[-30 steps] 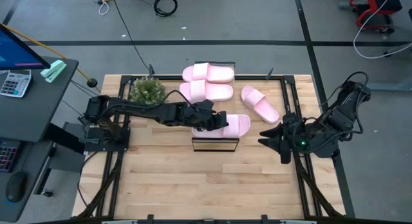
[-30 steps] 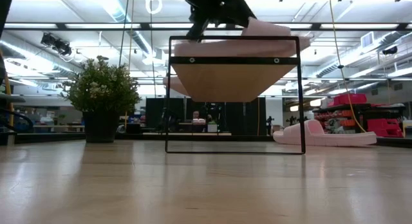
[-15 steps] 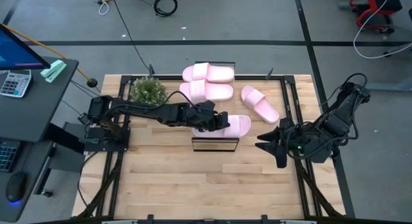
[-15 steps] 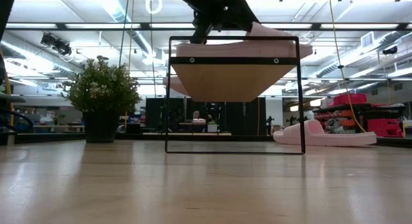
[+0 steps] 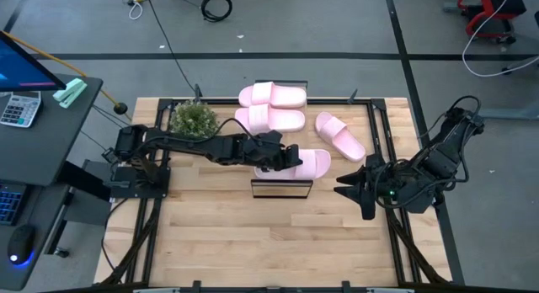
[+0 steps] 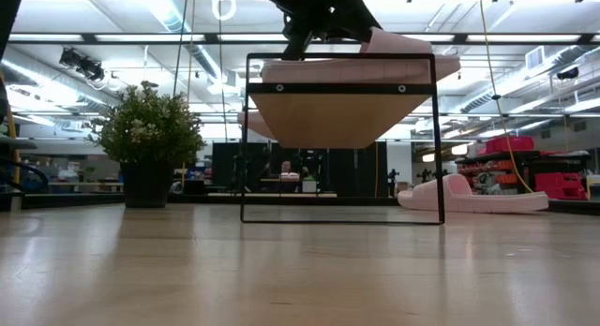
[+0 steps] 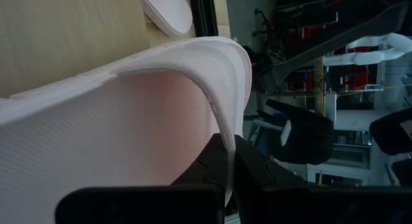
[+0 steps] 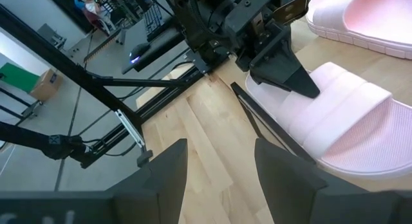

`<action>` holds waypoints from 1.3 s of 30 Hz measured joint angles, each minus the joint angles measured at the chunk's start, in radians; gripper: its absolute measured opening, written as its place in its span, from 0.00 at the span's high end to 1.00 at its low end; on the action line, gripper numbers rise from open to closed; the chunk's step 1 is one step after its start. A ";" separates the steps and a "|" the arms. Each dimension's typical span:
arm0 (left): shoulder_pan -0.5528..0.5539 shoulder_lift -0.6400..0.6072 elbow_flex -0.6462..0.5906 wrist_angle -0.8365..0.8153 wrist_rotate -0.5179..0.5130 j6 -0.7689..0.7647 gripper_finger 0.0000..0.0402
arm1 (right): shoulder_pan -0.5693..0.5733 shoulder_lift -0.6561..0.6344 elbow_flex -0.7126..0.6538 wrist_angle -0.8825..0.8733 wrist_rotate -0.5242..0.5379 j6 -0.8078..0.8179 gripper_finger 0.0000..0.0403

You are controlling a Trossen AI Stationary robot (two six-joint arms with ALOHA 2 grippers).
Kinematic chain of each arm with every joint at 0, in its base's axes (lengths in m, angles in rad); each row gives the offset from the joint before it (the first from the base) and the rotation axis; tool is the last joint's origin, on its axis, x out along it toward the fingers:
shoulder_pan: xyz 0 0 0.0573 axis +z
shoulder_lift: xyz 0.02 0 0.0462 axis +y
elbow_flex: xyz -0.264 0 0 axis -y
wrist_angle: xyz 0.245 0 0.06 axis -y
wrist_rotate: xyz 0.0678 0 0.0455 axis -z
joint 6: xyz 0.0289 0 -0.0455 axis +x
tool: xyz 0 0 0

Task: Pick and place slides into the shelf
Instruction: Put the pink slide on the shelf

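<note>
Bare tabletop (image 5: pixel 253 234) near; slides (image 5: pixel 274 108), plant (image 5: pixel 192 118) behind shelf (image 5: pixel 282 189).

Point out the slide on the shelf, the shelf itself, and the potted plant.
slide on the shelf (image 5: pixel 308 163), high view, on its strap.
shelf (image 6: pixel 337 115), low view, on the underside of its wood board.
potted plant (image 5: pixel 192 118), high view, on its foliage.

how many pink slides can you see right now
4: two slides lie side by side at the table's far edge, one lies angled to their right, and one is held by the left gripper on the shelf.
</note>
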 joint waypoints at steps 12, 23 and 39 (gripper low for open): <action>0.000 0.002 0.000 -0.006 -0.001 0.003 0.97 | 0.000 0.000 0.000 0.000 0.001 0.000 0.54; 0.000 0.002 0.000 -0.024 -0.001 0.005 0.97 | 0.000 0.000 0.000 0.000 0.001 0.000 0.54; 0.000 0.002 0.000 -0.024 -0.001 0.002 0.97 | 0.000 0.000 0.000 0.000 0.001 -0.001 0.54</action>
